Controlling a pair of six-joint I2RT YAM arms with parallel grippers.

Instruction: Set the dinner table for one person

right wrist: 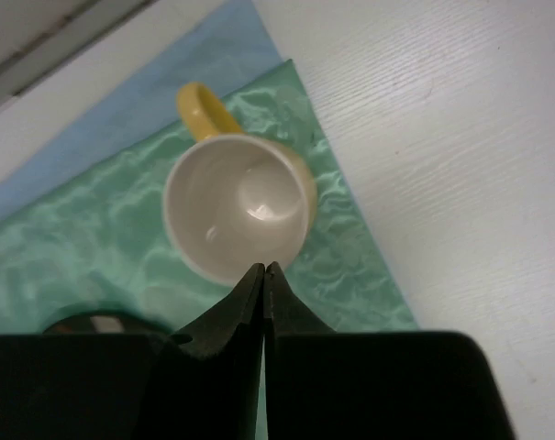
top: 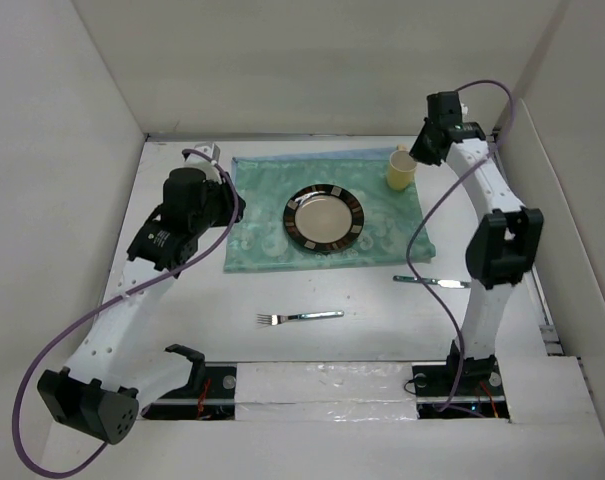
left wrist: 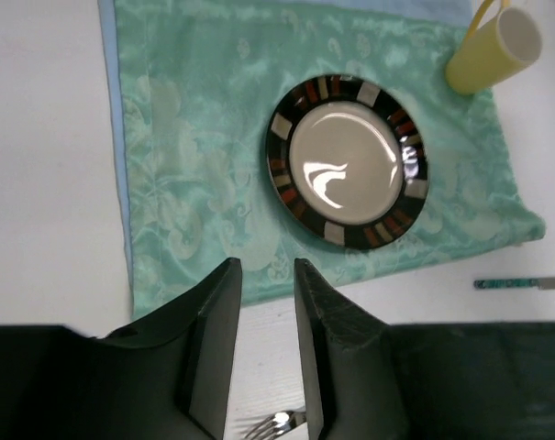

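On the white dinner table [top: 367, 335] lies a pale green mat [top: 267, 205] [left wrist: 204, 137]. A dark-rimmed plate [top: 324, 218] [left wrist: 347, 174] sits at its middle, and a yellow mug [top: 401, 168] [right wrist: 238, 209] stands upright at its far right corner. A fork [top: 300, 318] [left wrist: 277, 424] lies on the table in front of the mat. To the right lies a knife [top: 432, 282] [left wrist: 520, 283]. My left gripper [top: 232, 205] [left wrist: 266, 266] hangs open and empty over the mat's near left edge. My right gripper [top: 422, 150] [right wrist: 263, 268] is shut on nothing, just above the mug's near rim.
White walls enclose the table at the back and on both sides. A blue underside of the mat [right wrist: 167, 101] shows along its far edge. Both arm bases stand at the near edge.
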